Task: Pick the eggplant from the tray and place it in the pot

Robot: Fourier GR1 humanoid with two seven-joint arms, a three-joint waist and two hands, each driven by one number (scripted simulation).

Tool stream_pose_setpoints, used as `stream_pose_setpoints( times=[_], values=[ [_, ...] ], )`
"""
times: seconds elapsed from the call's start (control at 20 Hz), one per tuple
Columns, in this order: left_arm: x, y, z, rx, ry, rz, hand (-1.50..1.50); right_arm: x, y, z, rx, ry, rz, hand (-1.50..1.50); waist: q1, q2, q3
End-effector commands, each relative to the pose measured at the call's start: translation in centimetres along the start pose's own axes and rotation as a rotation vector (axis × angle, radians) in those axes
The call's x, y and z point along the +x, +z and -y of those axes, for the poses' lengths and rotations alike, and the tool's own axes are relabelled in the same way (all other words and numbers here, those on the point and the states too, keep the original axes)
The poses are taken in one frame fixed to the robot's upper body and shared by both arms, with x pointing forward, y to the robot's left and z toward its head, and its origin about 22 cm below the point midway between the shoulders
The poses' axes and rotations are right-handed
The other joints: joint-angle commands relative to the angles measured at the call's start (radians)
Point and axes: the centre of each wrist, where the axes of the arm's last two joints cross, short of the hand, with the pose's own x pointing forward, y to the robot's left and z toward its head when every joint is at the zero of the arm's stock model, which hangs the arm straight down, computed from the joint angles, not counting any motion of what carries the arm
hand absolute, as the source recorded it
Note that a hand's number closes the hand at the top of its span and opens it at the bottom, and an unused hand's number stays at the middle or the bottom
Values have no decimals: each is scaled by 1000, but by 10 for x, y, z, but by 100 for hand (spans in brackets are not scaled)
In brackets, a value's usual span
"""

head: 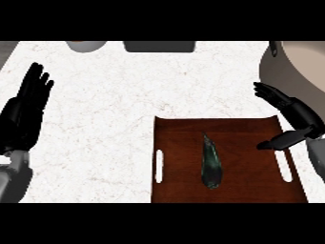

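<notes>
Broadly, a white counter (123, 119) with a faint speckled, stone-like surface fills most of the head view. At the right edge sits the pot (312, 71), a large rounded vessel with a smooth beige inside and a grey rim, cut off by the view's edge. Below it lies the tray (186, 143), a rectangular slab of dark reddish-brown wood with a raised lip and a narrow white handle slot on each long side. The right hand (291, 112), matte black, hangs over the tray's upper right corner, just beside the pot; its fingers are spread and uncurled, the thumb points inward over the wood, and it holds nothing. The left hand (27, 109) rests open at the left edge, fingers straight and pointing up. Slender and glossy, the eggplant (210, 164) lies in the middle of the tray, dark green-black, tapering to a point at its upper end, well apart from both hands.
</notes>
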Motion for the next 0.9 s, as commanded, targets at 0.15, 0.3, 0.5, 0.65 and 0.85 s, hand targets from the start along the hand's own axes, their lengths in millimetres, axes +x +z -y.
stream_pose_setpoints(
  times=[0.15,0.3,0.5,0.65,0.85],
  values=[
    [-10,-1,4,17,-6,-5,0,51,-45,-21,359,255,-153,-150,-12,-3,-2],
    [2,3,-1,-7,-13,-7,0,53,-51,-45,458,309,-208,-150,-5,-3,-1],
    [-1,7,0,26,-9,-4,0,64,-53,-60,524,322,-277,-150,-13,-2,0],
    [-2,-2,3,26,-5,-8,0,74,-47,-71,522,309,-284,-150,-15,-1,0],
    [0,-6,-23,16,-12,-7,0,79,-56,-87,534,280,-308,-150,-11,0,0]
  ],
)
